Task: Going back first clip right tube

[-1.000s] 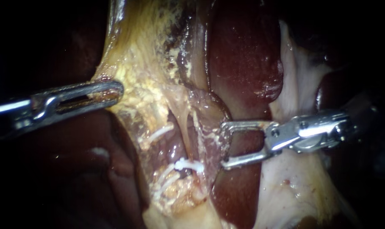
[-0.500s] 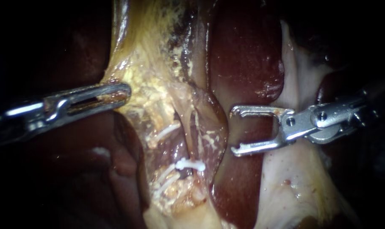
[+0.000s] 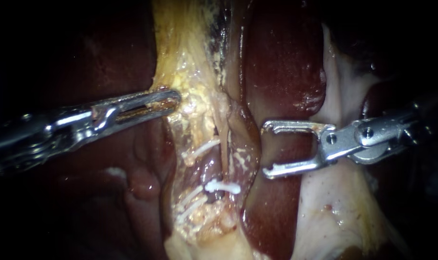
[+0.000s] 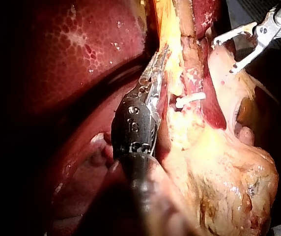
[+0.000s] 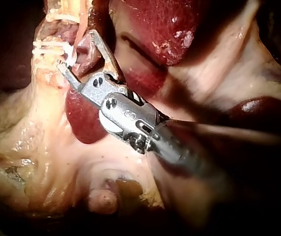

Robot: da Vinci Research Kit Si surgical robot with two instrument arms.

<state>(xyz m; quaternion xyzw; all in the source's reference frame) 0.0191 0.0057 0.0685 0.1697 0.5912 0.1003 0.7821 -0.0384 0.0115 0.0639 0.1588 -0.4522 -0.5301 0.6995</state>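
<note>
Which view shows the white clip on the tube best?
The endoscope view: the clip lies fully exposed, apart from my right instrument's open jaws. The left wrist view shows it smaller, beside my left instrument, shut on yellow tissue. The right wrist view shows it ahead of the jaws, among pale strands.

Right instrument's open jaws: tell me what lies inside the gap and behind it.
Nothing sits in the gap of the right instrument; dark red liver shows through it. The clip lies apart, beyond the tips. Tissue behind the jaw hinge is covered.
</note>
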